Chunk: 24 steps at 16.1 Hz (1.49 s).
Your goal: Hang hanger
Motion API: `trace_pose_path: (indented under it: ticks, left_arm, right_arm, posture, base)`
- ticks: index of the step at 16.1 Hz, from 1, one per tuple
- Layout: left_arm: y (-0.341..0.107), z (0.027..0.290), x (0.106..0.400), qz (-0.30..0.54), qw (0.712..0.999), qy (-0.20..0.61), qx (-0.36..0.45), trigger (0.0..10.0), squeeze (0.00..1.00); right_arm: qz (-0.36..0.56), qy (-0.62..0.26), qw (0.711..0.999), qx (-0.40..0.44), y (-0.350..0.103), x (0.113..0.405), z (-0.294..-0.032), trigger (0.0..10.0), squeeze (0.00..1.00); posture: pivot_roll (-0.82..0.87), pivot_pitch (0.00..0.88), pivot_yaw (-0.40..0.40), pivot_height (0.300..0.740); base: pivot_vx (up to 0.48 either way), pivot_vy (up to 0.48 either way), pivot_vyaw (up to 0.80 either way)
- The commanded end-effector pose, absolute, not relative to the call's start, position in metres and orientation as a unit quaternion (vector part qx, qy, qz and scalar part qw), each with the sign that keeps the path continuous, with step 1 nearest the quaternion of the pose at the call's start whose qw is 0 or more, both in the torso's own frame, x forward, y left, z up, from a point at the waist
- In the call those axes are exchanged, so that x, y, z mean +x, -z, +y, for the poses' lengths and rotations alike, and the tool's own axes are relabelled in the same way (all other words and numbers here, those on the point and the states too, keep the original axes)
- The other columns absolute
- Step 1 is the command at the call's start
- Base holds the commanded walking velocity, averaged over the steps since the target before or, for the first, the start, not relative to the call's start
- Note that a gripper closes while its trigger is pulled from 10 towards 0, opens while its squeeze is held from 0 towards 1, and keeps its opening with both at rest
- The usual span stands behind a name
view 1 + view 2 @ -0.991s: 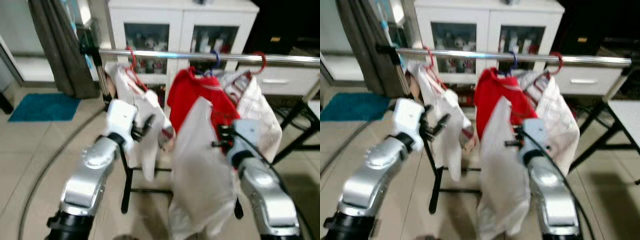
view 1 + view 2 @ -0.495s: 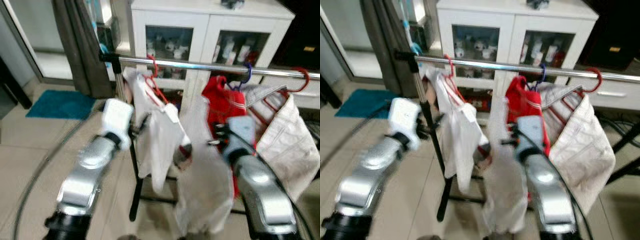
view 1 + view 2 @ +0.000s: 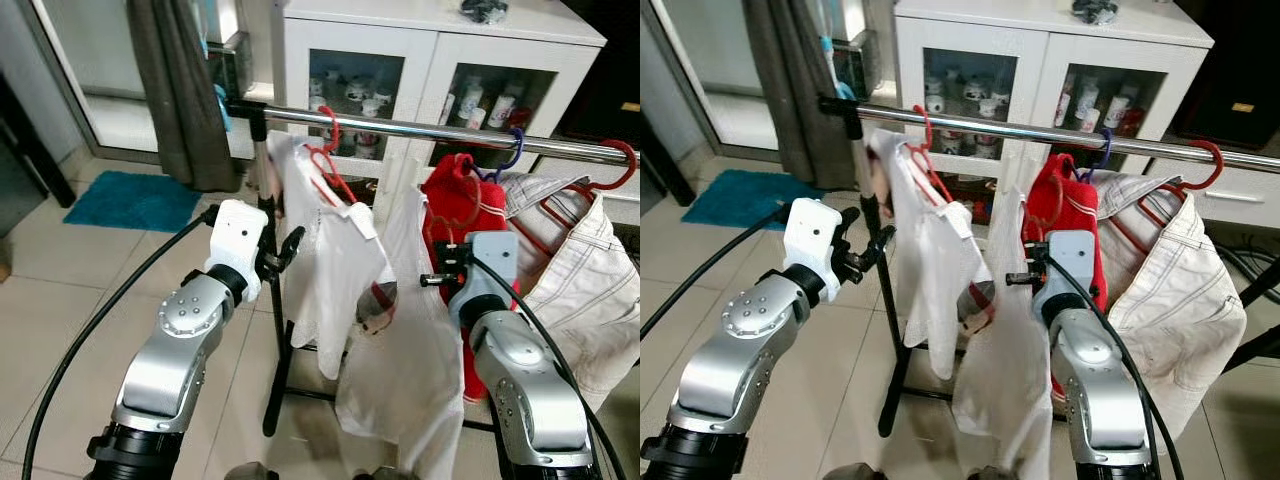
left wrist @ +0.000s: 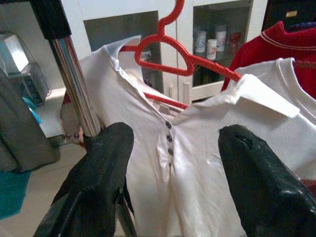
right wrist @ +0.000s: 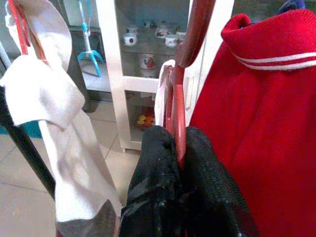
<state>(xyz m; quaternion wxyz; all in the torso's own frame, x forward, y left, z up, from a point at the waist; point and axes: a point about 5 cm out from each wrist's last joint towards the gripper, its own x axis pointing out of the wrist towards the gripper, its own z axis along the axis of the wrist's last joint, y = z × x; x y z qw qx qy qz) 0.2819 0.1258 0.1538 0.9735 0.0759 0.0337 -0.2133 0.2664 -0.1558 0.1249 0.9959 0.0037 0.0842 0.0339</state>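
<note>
No legible writing. Right gripper (image 5: 178, 148) clamped on dark-red hanger (image 5: 183, 64) w/ white shirt (image 3: 400, 370), just below rail (image 3: 440, 130), beside red top (image 5: 266, 98). Left gripper (image 4: 170, 148) fingers apart, near white polo (image 4: 197, 163).

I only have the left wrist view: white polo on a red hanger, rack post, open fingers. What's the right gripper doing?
Observer: The right gripper is shut on a dark red hanger carrying a white shirt.
Operator: Is that hanger on the rail yet?
Observer: No. Its hook is still below the chrome rail, in the gap between the white polo and a red garment.
Operator: Anything else hanging further along?
Observer: Yes, a cream jacket on a red hanger at the rail's right end.
Operator: And my left gripper?
Observer: The left gripper is open beside the rack post, facing the polo, holding nothing.
</note>
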Motion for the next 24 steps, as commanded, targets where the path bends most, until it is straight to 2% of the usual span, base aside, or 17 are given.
trace_pose_path:
  ticks: [1,5,9,13,14,21,24]
  left_arm:
    - [-0.159,0.122,0.280,0.018,0.968,0.235,0.082,10.0,0.00]
    - [-0.164,0.118,0.278,0.006,0.956,0.282,0.083,10.0,0.00]
    - [-0.183,0.112,0.276,-0.025,0.933,0.346,0.092,10.0,0.00]
    - [-0.199,0.104,0.270,-0.040,0.907,0.411,0.086,10.0,0.00]
    - [-0.199,0.104,0.269,-0.034,0.904,0.417,0.090,10.0,0.00]
    - [-0.198,0.109,0.269,-0.021,0.902,0.420,0.100,10.0,0.00]
    - [-0.197,0.110,0.270,-0.016,0.903,0.418,0.103,10.0,0.00]
  right_arm:
    - [0.050,-0.034,0.998,0.006,-0.141,0.272,-0.156,10.0,0.00]
    - [0.025,-0.037,0.999,-0.012,-0.155,0.289,-0.155,10.0,0.00]
    - [0.020,-0.049,0.998,-0.028,-0.173,0.325,-0.149,10.0,0.00]
    - [0.083,-0.035,0.995,-0.037,-0.171,0.361,-0.144,10.0,0.00]
    - [0.095,-0.046,0.994,-0.015,-0.175,0.372,-0.139,10.0,0.00]
    - [0.157,-0.044,0.987,-0.012,-0.173,0.395,-0.138,10.0,0.00]
    - [0.195,-0.039,0.980,-0.020,-0.160,0.393,-0.142,10.0,0.00]
  posture:
    - [0.00,0.049,-0.017,0.740]
    - [0.00,0.044,-0.015,0.740]
    - [0.03,0.022,-0.023,0.740]
    - [0.03,0.020,-0.020,0.740]
    - [0.04,0.019,-0.017,0.740]
    - [0.04,0.025,-0.015,0.740]
    - [0.04,0.030,-0.010,0.740]
  base:
    - [0.000,0.000,0.00]
    - [0.000,0.000,0.00]
    - [0.000,0.000,0.00]
    - [0.000,0.000,0.00]
    - [0.000,0.000,0.00]
    - [0.000,0.000,0.00]
    - [0.000,0.000,0.00]
